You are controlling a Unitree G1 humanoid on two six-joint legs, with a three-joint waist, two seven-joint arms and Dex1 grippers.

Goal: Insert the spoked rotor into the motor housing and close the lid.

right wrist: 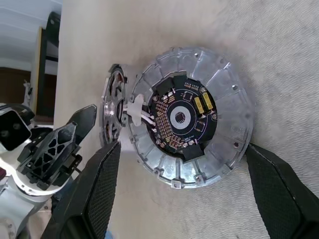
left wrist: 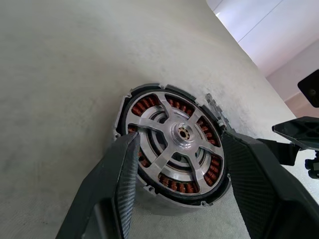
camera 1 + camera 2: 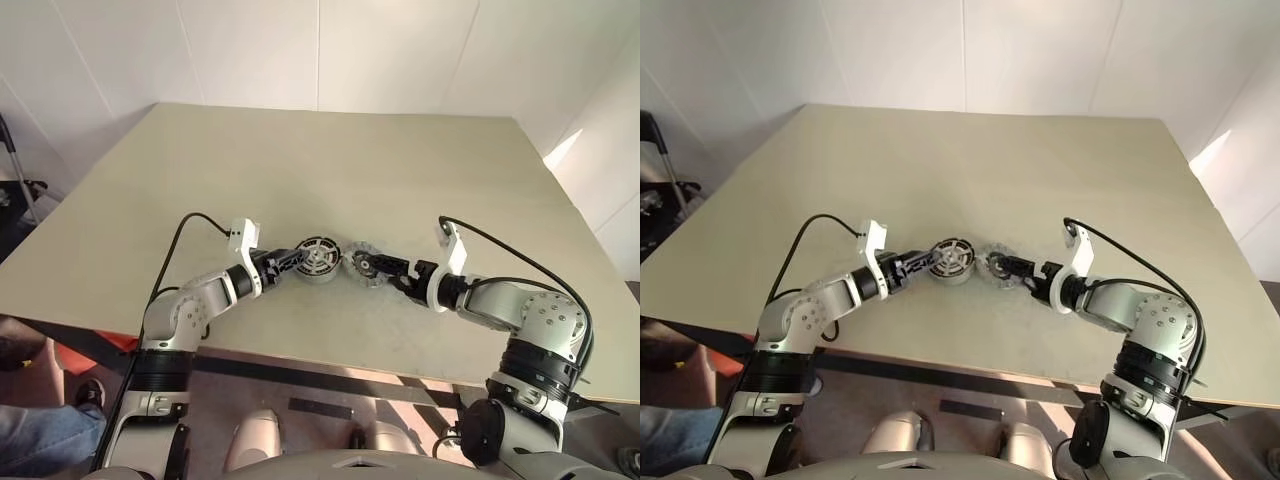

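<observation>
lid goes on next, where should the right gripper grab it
By the rim of the lid, on two opposite edges, coming from the robot's right: the housing crowds its other side, and a circuit board fills its centre.

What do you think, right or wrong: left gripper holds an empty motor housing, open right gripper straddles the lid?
Wrong on empty: the left wrist view shows the spoked rotor already seated in the motor housing. The left gripper does hold it, and the open right gripper straddles the lid.
</observation>
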